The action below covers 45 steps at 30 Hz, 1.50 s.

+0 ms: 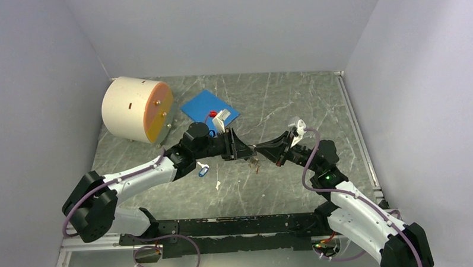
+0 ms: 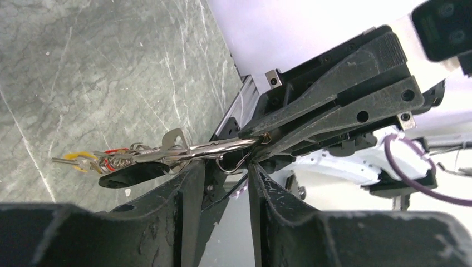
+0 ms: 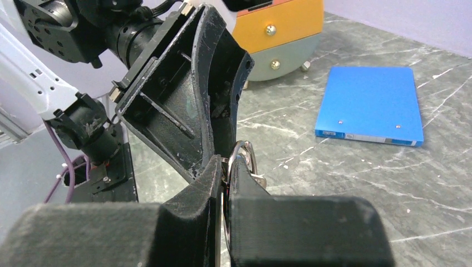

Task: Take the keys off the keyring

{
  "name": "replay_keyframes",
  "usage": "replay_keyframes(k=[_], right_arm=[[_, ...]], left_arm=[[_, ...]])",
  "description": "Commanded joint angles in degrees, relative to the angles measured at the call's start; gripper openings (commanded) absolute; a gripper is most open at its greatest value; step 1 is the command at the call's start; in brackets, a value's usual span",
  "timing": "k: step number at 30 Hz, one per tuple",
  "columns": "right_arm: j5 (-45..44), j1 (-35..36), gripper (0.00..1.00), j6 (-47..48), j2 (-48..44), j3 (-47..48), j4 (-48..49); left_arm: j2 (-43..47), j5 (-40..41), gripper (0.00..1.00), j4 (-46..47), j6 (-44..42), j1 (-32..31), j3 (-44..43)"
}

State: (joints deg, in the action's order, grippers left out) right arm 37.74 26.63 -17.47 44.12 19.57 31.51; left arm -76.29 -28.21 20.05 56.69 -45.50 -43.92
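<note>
Left wrist view: your left gripper [image 2: 226,173] stands partly open just beneath the keyring [image 2: 220,146], gripping nothing visible. Your right gripper [image 3: 225,166] is clamped tight on the ring's rim, above the table [image 1: 281,108]. The keys [image 2: 131,168] hang bunched at the opposite end.

The top view looks down on the keyring [image 2: 222,147] from high behind; both wrist views face it closely from opposite sides.

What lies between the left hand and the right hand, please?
The thin silver wire keyring, pinched by the right hand, bridges the gap to the left hand, its black- and red-headed keys attached; the left wrist view shows this.
</note>
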Motion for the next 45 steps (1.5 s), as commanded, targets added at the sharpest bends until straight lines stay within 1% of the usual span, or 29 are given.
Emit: replay_keyframes(k=[1,9,12,15,19,25,29,34,36,40,45], right_arm=[[0.26,-0.17,0.00,1.17,-0.91,-0.30,5.75],[-0.07,-0.10,0.00,0.94,-0.39,-0.94,6.77],[-0.12,-0.08,0.00,1.01,-0.18,-0.95,6.95],[-0.32,-0.09,0.00,1.33,-0.26,-0.94,6.65],[-0.38,0.03,0.00,1.36,-0.18,-0.94,6.63],[-0.91,0.17,0.00,1.89,-0.51,-0.94,6.10],[-2.31,0.28,0.00,2.71,-1.39,-1.06,5.28],[-2.43,0.42,0.00,2.98,-1.03,-1.46,5.95],[-2.34,0.49,0.00,2.81,-0.81,-1.75,6.66],[-2.86,0.53,0.00,2.69,-0.57,-2.35,7.93],[-4.15,0.83,0.00,2.81,-0.05,-3.89,10.45]], left_arm=[[2.29,5.94,0.41,6.37,7.77,-0.30,2.64],[4.82,12.63,0.40,10.10,16.48,-0.41,7.38],[5.22,14.35,0.41,10.95,18.30,-0.69,8.05],[5.37,15.06,0.44,11.26,19.61,-1.05,7.97],[4.92,16.29,0.43,9.98,20.70,-1.84,6.92],[2.97,16.48,0.37,10.78,22.61,-3.17,5.89],[1.74,15.48,0.36,12.13,24.99,-3.69,5.81],[0.50,15.44,0.29,14.81,28.06,-4.08,6.34],[0.16,15.87,0.26,17.07,29.55,-4.12,6.98],[-0.33,16.80,0.24,20.91,32.84,-4.08,8.05],[-0.44,18.83,0.17,26.24,37.58,-4.08,9.70]])
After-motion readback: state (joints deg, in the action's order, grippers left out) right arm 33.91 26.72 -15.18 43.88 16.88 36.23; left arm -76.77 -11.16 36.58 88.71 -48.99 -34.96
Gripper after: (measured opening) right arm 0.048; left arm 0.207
